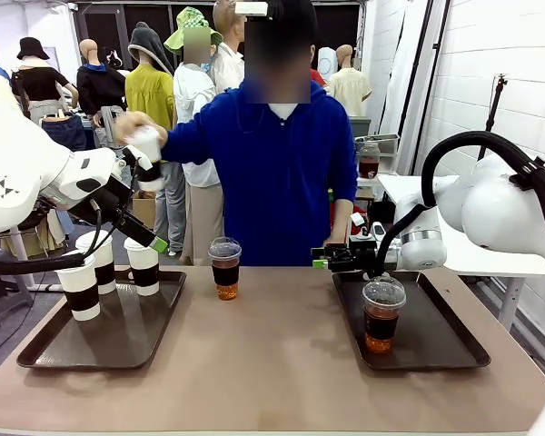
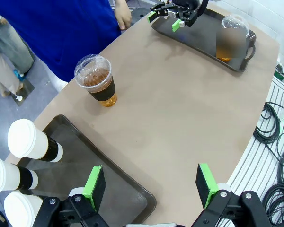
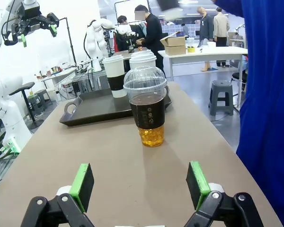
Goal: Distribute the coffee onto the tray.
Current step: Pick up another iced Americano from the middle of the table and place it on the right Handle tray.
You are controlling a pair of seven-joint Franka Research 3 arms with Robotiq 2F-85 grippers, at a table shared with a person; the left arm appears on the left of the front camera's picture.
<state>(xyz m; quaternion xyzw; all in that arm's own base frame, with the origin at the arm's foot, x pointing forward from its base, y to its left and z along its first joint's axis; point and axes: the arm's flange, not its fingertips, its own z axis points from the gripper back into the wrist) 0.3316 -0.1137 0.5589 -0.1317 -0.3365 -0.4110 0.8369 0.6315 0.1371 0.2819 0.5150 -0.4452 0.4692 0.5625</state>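
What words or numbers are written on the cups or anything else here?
No text can be read.
Iced cup: faint pale marks on its dark sleeve, too small and blurred to read.
Paper cups: plain lids and sleeves, with no words that can be made out.
Trays: no label.

Three white paper cups with dark sleeves stand upright, bunched at the far-left end of the left tray. A fourth cup is up in the person's hand above them. One dome-lidded iced coffee stands on the bare surface, far centre. The other iced coffee sits upright on the right tray.
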